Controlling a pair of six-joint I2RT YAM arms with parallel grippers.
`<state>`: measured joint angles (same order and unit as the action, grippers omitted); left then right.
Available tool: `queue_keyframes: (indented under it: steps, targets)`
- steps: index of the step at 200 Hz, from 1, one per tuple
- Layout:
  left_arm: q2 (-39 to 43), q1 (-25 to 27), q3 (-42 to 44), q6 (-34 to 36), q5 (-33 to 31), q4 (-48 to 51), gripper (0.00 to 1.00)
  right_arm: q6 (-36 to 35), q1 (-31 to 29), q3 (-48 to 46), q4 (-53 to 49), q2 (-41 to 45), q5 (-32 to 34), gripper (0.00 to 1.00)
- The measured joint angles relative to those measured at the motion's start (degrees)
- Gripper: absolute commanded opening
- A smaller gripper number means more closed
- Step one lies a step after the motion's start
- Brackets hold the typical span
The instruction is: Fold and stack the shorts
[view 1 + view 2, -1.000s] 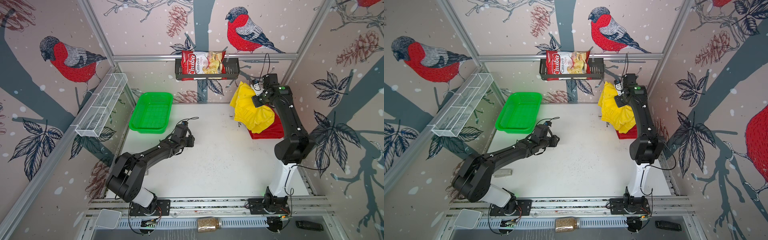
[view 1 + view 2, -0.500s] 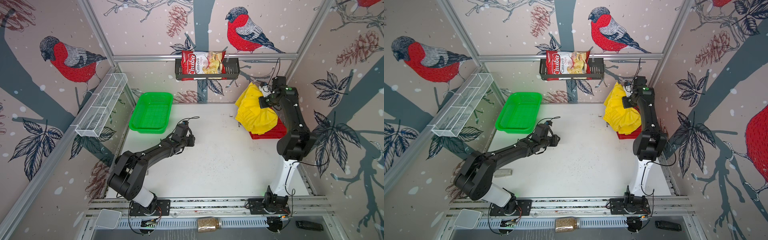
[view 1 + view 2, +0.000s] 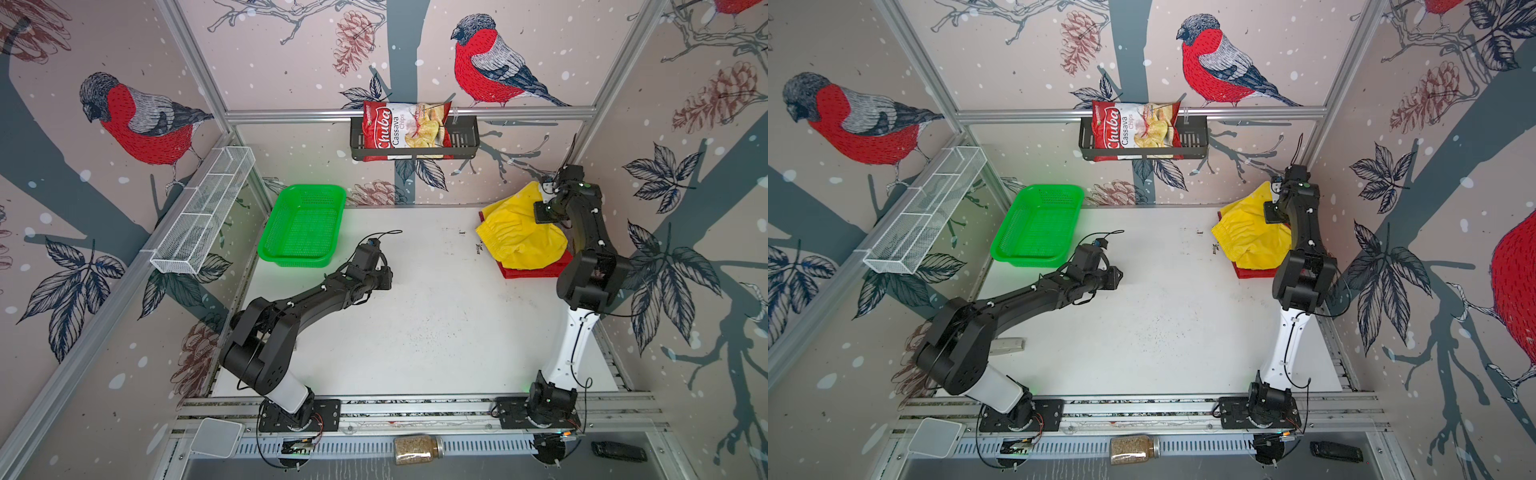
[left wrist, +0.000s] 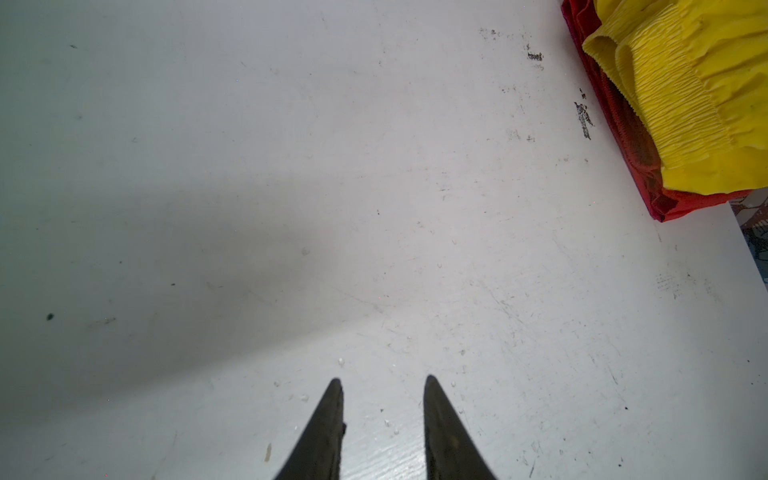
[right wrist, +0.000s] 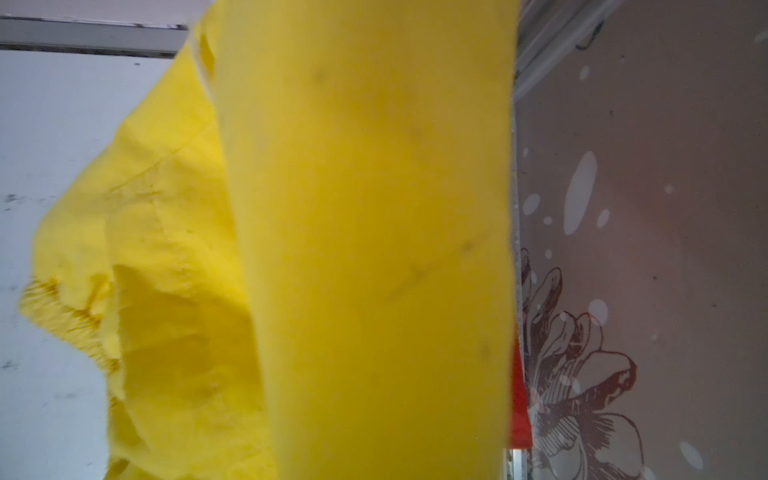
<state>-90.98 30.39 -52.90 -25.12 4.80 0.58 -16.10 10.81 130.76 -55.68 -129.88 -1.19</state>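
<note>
The yellow shorts (image 3: 515,237) (image 3: 1246,241) hang from my right gripper (image 3: 547,190) (image 3: 1276,187) at the far right corner, by the wall. Their lower part drapes over the red shorts (image 3: 536,272) (image 3: 1252,272), which lie flat on the table. The right gripper is shut on the yellow shorts; in the right wrist view yellow cloth (image 5: 353,249) hides its fingers and a red strip (image 5: 519,395) shows beside it. My left gripper (image 4: 380,380) (image 3: 384,278) hovers open over bare table left of centre, holding nothing. In its wrist view the yellow waistband (image 4: 698,95) lies on the red shorts (image 4: 623,124).
A green mesh basket (image 3: 305,224) sits at the back left of the table. A white wire shelf (image 3: 203,216) hangs on the left wall. A black rack with a chips bag (image 3: 415,133) hangs on the back wall. The right wall stands close behind the right arm.
The right gripper has carried the yellow shorts to the right, toward the back corner wall, and the cloth now spreads lower over the red shorts. The left arm has barely moved.
</note>
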Motion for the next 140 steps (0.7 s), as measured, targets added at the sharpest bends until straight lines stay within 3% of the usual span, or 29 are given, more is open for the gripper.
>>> queue_keyframes:
  steps: [14, 44, 57, 105, 140]
  targets:
    - [-0.6, 0.1, -0.7, 0.0, -0.3, 0.0, 0.33, 0.1, 1.0, 0.0, 0.6, -1.2, 1.1, 0.12]
    - [-1.9, 0.7, -2.3, 0.0, -0.3, 0.2, 0.33, 1.2, 2.5, -0.2, 2.8, -4.2, 5.9, 0.51]
    - [-2.5, 1.0, -3.0, 0.0, -0.3, 0.5, 0.33, 1.5, 3.1, -0.2, 3.7, -5.5, 8.7, 0.60]
    - [-3.6, 1.6, -3.6, -0.1, -0.5, 1.6, 0.33, 4.7, 3.8, -0.5, 7.6, -4.7, 14.6, 0.68]
    - [-3.9, 1.9, -3.6, -0.2, -0.5, 1.6, 0.33, 7.3, 2.0, -11.5, 13.6, 6.5, 13.0, 0.65]
